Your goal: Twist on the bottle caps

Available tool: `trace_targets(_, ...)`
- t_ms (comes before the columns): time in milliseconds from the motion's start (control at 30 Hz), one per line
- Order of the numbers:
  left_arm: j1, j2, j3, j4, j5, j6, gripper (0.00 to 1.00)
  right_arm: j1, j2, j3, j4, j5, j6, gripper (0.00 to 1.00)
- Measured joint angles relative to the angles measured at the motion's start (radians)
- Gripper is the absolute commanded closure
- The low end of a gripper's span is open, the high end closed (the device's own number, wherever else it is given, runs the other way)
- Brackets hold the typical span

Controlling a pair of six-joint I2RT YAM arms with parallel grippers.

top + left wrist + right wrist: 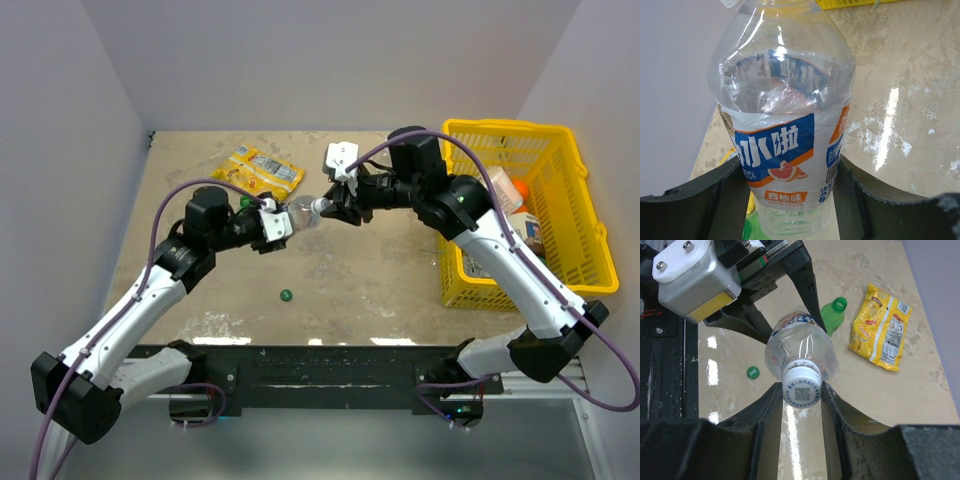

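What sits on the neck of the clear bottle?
A white cap, between the right gripper's fingers. It covers the bottle's thread, so how tight it sits cannot be seen.

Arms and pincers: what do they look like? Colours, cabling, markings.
The left arm and right arm have white link shells, black joints and a purple cable along each. The left pincer and right pincer are black with tapered fingers. A pale boxy camera module sits at each wrist. No markings legible.

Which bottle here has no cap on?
The small green plastic bottle lying on the table: its mouth is open. The clear labelled plastic bottle wears a white round cap.
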Motion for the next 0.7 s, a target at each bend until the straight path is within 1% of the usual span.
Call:
trace_targets(200, 0.003, 0.034, 0.004, 0.026, 0.04, -0.101, 1.0, -0.008, 0.0, -0.011, 0.043, 0.0, 0.064, 0.77)
trace_targets(333, 0.004, 0.038, 0.007, 0.03, 0.045, -0.125, 1.0, -0.01, 0.0, -0.011, 0.054, 0.0, 0.075, 0.78)
trace_targets(500, 0.004, 0.032, 0.007, 0.031, 0.006, -0.069, 1.0, -0.01, 0.008, -0.011, 0.055, 0.004, 0.066, 0.79)
trace_targets(700, 0.002, 0.016, 0.006, 0.036, -0.098, 0.033, 1.0, -0.01, 0.032, -0.005, 0.058, 0.038, 0.061, 0.81)
